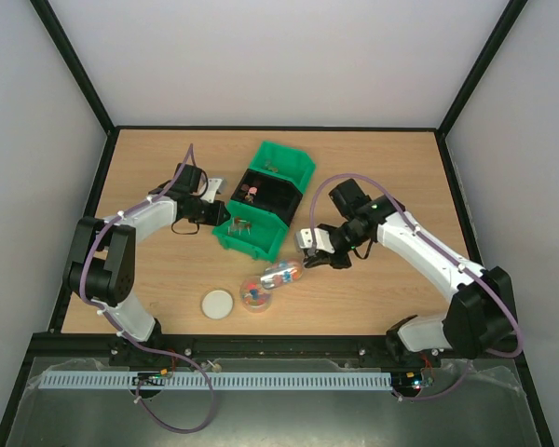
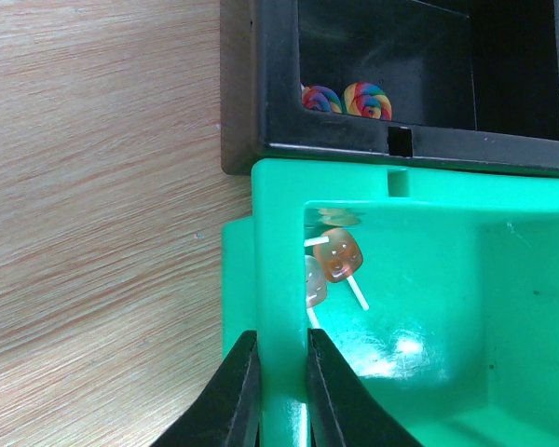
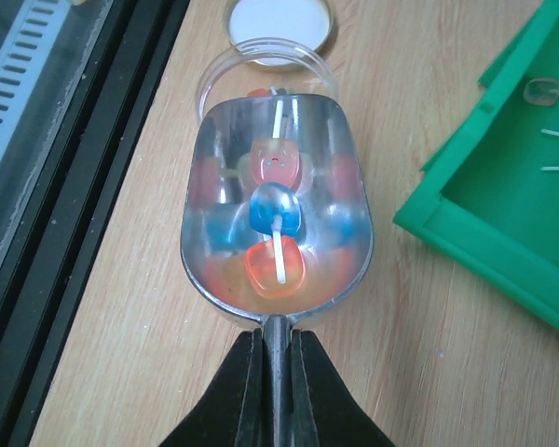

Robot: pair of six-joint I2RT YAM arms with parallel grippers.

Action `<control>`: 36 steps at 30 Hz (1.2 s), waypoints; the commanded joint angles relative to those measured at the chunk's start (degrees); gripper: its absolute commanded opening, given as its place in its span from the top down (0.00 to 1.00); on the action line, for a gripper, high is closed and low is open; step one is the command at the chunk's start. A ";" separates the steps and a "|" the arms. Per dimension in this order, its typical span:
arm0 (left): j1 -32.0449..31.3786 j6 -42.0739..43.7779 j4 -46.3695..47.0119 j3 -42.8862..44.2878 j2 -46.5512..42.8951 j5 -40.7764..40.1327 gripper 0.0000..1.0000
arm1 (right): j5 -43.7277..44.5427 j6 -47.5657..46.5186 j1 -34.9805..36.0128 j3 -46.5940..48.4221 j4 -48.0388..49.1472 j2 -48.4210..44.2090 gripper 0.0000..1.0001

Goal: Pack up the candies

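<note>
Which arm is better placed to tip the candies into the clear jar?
Right. The right pincer holds the scoop of candies beside the jar; the left pincer clamps the green bin's wall.

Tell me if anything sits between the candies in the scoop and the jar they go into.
Nothing visible does. The clear jar is open, its white lid beside it, and the metal scoop holding the candies reaches over its rim.
</note>
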 commanded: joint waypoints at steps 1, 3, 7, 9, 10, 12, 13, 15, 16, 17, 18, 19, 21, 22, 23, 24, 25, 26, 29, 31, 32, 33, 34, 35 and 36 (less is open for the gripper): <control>0.21 0.60 -2.40 -0.45 0.01 -0.27 0.98 | 4.44 1.64 2.98 4.16 -7.95 1.13 0.99; 0.25 0.60 -2.35 -0.48 0.06 -0.23 0.98 | 5.58 2.96 4.23 4.78 -7.99 1.17 0.99; 0.20 0.60 -2.34 -0.44 0.19 -0.18 0.98 | 10.43 4.35 7.34 5.41 -8.31 1.60 0.98; 0.20 0.56 -2.40 -0.35 0.15 -0.15 0.98 | 12.49 5.28 8.67 6.40 -8.91 2.34 0.99; 0.23 0.53 -2.40 -0.47 0.15 -0.07 0.98 | 13.14 5.75 9.25 7.09 -9.71 2.91 0.99; 0.21 0.51 -2.38 -0.52 0.04 -0.05 0.98 | 14.34 7.22 10.18 8.78 -10.45 4.18 0.99; 0.20 0.50 -2.32 -0.59 -0.09 -0.07 0.98 | 15.01 8.17 10.66 9.59 -10.52 4.64 0.99; 0.23 0.47 -2.24 -0.67 -0.19 -0.07 0.98 | 16.53 9.97 11.71 10.93 -10.53 5.72 0.99; 0.26 0.51 -2.26 -0.81 -0.25 -0.05 0.98 | 17.12 10.85 12.09 11.64 -10.74 6.20 0.99; 0.21 0.51 -2.29 -0.79 -0.27 -0.12 0.98 | 17.36 11.27 12.42 12.33 -11.21 6.65 0.99; 0.23 0.51 -2.23 -0.86 -0.32 -0.14 0.98 | 17.55 11.71 12.69 12.93 -11.66 7.04 0.99; 0.25 0.51 -2.23 -0.87 -0.44 -0.18 0.98 | 17.83 11.92 12.94 13.37 -12.00 7.32 0.99; 0.23 0.51 -2.23 -0.88 -0.47 -0.14 0.98 | 18.56 11.77 13.33 13.82 -12.54 7.41 0.99; 0.25 0.51 -2.20 -0.87 -0.47 -0.14 0.98 | 18.97 11.69 13.41 13.85 -12.72 7.37 0.99; 0.25 0.51 -2.20 -0.92 -0.47 -0.13 0.98 | 19.33 11.44 13.50 14.07 -13.03 7.37 0.99; 0.26 0.51 -2.12 -0.94 -0.35 -0.14 0.98 | 19.61 11.18 13.64 14.28 -13.38 7.38 0.99; 0.24 0.51 -2.14 -0.94 -0.31 -0.14 0.98 | 19.73 11.02 13.68 14.75 -13.74 7.44 0.99; 0.21 0.51 -2.09 -0.96 -0.32 -0.11 0.98 | 19.78 10.93 13.69 15.18 -14.15 7.39 0.99; 0.21 0.51 -2.22 -0.95 -0.33 -0.12 0.98 | 19.74 12.27 13.62 17.22 -14.71 7.24 0.99; 0.27 0.51 -2.31 -0.95 -0.41 -0.05 0.98 | 19.28 15.15 13.20 17.98 -13.75 6.88 0.99; 0.22 0.58 -2.39 -1.01 -0.46 -0.06 0.98 | 19.21 17.77 12.60 18.05 -12.05 6.69 0.99; 0.21 0.64 -2.47 -1.02 -0.45 0.01 0.98 | 19.35 21.23 11.81 18.31 -9.99 6.67 0.99; 0.25 0.68 -2.53 -1.03 -0.44 -0.03 0.98 | 19.32 24.33 10.82 18.90 -8.32 6.94 0.99; 0.27 0.69 -2.39 -1.09 -0.54 -0.05 0.98 | 19.16 27.14 9.71 19.82 -6.78 7.47 0.99; 0.28 0.61 -2.38 -1.13 -0.56 0.02 0.98 | 18.80 30.49 8.53 21.41 -5.62 8.33 0.99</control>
